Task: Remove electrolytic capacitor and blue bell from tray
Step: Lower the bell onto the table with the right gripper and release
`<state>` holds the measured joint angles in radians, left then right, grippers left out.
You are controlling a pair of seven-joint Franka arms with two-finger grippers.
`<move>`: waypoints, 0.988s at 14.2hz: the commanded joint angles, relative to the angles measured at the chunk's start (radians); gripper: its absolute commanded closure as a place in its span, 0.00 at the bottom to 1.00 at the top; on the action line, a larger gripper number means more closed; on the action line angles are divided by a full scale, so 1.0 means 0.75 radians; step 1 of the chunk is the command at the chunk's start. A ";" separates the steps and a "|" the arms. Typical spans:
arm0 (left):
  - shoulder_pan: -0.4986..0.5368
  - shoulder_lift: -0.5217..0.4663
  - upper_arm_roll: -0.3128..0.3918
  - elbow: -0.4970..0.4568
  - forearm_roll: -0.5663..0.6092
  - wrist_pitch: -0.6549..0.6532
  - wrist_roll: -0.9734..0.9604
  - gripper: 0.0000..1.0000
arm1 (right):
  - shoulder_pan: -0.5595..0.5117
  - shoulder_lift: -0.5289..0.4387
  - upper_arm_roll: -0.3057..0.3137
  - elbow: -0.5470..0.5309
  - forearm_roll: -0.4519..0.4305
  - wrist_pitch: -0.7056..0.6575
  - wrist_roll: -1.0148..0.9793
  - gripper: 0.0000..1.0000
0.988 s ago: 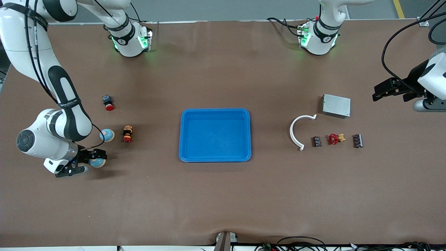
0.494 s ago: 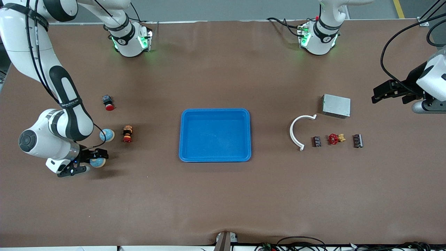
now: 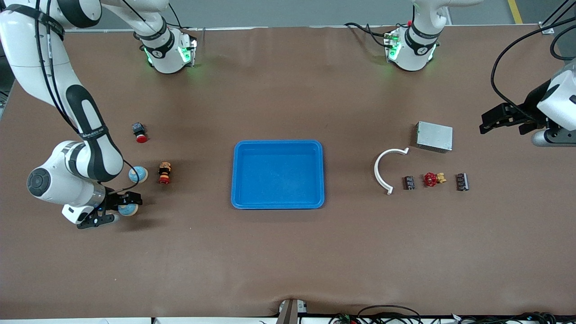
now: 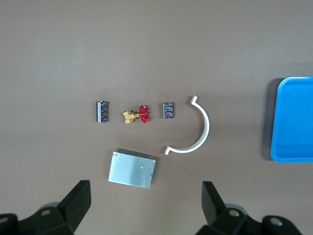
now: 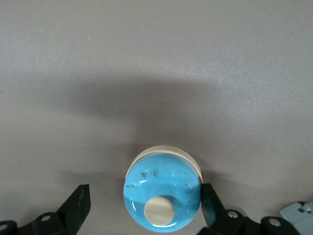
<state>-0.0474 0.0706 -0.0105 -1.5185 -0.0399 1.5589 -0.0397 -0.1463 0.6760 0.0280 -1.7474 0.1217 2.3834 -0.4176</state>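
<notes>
Right gripper (image 3: 118, 209) jaws spread, 1 blue bell (image 5: 164, 193) between them on the table. Empty blue tray (image 3: 277, 174) mid-table. Left gripper (image 3: 499, 117) jaws spread, hovering above 2 capacitors (image 4: 102, 111) and a metal box (image 4: 132, 169).

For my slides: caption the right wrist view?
Open right pincer straddling a blue bell on the brown table.

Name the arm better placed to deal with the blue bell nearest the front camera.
Right. The right gripper stands open around that blue bell on the table, a finger on each side. The left gripper, also open, waits over the left arm's end of the table, near the grey box.
</notes>
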 commanded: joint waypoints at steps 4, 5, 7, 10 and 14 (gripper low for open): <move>0.002 -0.014 -0.002 -0.010 0.014 0.012 0.000 0.00 | -0.001 -0.018 -0.005 -0.004 0.026 -0.001 -0.008 0.00; 0.002 -0.014 -0.002 -0.010 0.014 0.012 0.000 0.00 | -0.001 -0.022 -0.005 -0.002 0.024 -0.008 -0.008 0.00; 0.002 -0.014 -0.002 -0.010 0.012 0.014 0.000 0.00 | 0.001 -0.028 -0.005 0.004 0.022 -0.010 -0.008 0.00; 0.002 -0.014 -0.002 -0.010 0.010 0.018 0.000 0.00 | 0.003 -0.038 -0.005 0.006 0.014 -0.012 -0.006 0.00; 0.002 -0.014 -0.002 -0.010 0.008 0.018 0.000 0.00 | 0.021 -0.122 -0.005 0.033 0.009 -0.136 0.015 0.00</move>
<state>-0.0471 0.0706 -0.0104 -1.5189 -0.0399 1.5636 -0.0397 -0.1443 0.6388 0.0271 -1.7248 0.1217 2.3499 -0.4178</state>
